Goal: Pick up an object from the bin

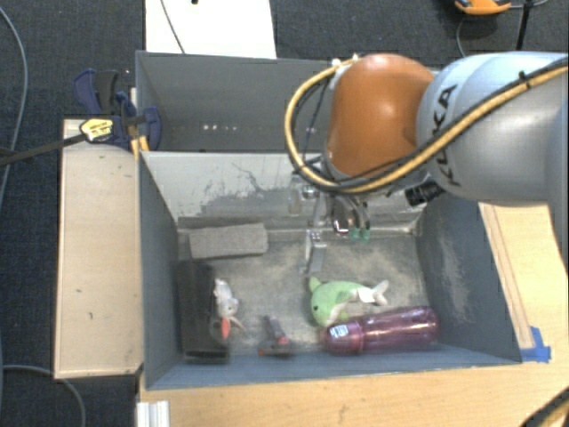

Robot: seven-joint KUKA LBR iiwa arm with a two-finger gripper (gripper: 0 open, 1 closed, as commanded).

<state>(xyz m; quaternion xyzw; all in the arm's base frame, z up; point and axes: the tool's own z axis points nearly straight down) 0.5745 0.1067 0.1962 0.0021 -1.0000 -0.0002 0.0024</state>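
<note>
The gripper [316, 254] hangs low over the bin floor, near the middle of the grey metal bin [164, 238]. It sits under the orange wrist cover [378, 114] and its looped cables. Whether it is spread or pressed together cannot be told, and nothing can be seen held in it.

The nearest thing is a green plush toy [331, 299] with a white tail, lying on the floor just at 6 o'clock from the gripper and apart from it. At 5 o'clock, along the near wall, a purple bottle [384, 330] lies on its side, touching the plush toy's lower edge.

At 7 o'clock, by the near wall, is a small dark item with a red part [276, 338]. At 8 o'clock a small white and red figure [224, 308] lies just beside a black box [197, 314] set against the left wall. At 9 o'clock a grey foam block [227, 240] lies flat, well apart from the gripper.
</note>
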